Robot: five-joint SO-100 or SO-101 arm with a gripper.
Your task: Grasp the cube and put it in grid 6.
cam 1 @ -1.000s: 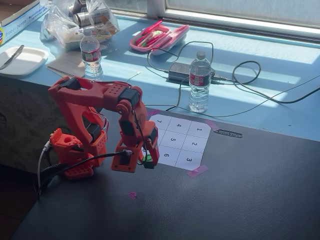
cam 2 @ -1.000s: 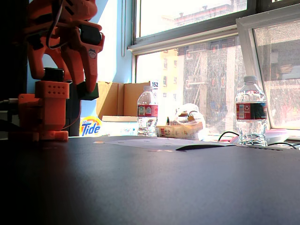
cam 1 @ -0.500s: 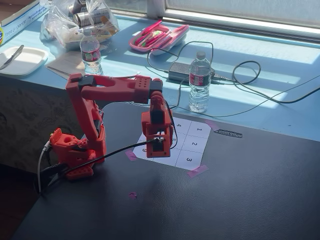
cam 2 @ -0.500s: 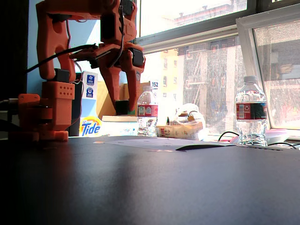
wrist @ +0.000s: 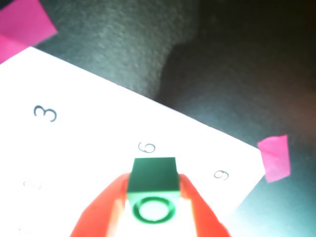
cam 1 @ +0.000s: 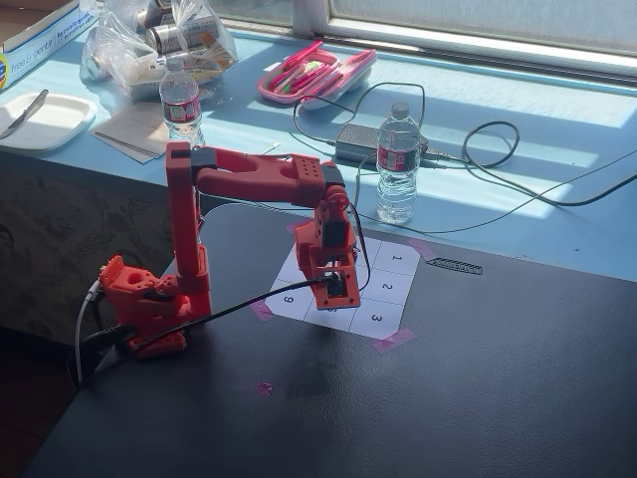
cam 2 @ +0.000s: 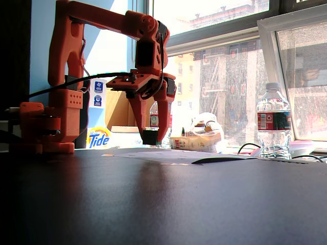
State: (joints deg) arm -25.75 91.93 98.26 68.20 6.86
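We see the fingers (wrist: pixel 153 210) clamped on the cube (wrist: pixel 152 180), held above the sheet (wrist: pixel 98 148) with the 6 (wrist: pixel 146 147) at its 12 o'clock. It looks small, light, rigid; flat opposite faces suit our grip.

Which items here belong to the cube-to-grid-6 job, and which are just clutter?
Job: cube, held in the gripper; grid sheet; cell 6.

Clutter: two bottles, pencil case, charger, plastic bag, plate.
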